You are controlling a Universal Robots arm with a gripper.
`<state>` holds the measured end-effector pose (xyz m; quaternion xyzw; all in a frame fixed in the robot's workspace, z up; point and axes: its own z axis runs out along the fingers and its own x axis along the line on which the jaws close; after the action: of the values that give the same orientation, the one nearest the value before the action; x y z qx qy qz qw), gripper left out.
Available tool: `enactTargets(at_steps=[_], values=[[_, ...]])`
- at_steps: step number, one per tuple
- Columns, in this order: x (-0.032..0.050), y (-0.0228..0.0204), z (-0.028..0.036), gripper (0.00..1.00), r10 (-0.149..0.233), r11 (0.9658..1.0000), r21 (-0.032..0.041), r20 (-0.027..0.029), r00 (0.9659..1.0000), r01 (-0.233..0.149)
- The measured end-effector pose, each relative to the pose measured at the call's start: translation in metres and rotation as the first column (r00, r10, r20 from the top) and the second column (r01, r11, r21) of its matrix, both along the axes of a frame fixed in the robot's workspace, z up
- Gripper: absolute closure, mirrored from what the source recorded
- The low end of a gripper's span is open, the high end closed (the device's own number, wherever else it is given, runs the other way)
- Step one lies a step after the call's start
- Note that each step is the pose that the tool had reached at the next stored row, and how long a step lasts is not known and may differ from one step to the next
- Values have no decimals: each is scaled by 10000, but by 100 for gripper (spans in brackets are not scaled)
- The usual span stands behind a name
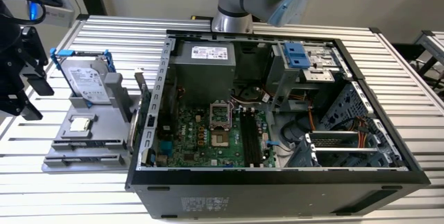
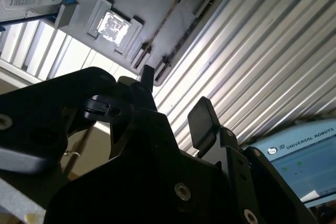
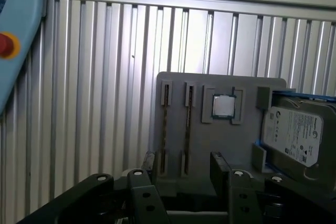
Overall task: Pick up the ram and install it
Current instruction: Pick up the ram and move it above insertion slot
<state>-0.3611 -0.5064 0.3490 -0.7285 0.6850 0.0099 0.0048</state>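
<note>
The ram (image 3: 187, 127) is a thin stick standing on edge in a long slot of the grey fixture plate (image 3: 220, 145), next to a small square silver chip (image 3: 223, 106). In the second wrist view the ram (image 2: 161, 24) shows as a narrow line between two end clips. My gripper (image 3: 184, 163) hangs open a short way off the slot ends, with nothing between its black fingers (image 3: 218, 163). The second wrist view shows the same open gripper (image 2: 176, 98). In the exterior view the gripper (image 1: 33, 99) hovers at the exterior view's left, beside the fixture plate (image 1: 62, 154).
A silver hard drive in a blue frame (image 1: 89, 81) stands at the back of the fixture. The open computer case (image 1: 277, 182) lies at the exterior view's right, with black motherboard slots (image 1: 251, 138) inside. A blue pendant (image 3: 16, 35) lies on the ribbed metal table (image 3: 105, 77).
</note>
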Motion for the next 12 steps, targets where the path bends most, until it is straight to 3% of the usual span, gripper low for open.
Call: enactTargets(at_steps=[12], values=[[-6, 0, -100, 0, 0, 10000, 0, 0, 10000, 0]])
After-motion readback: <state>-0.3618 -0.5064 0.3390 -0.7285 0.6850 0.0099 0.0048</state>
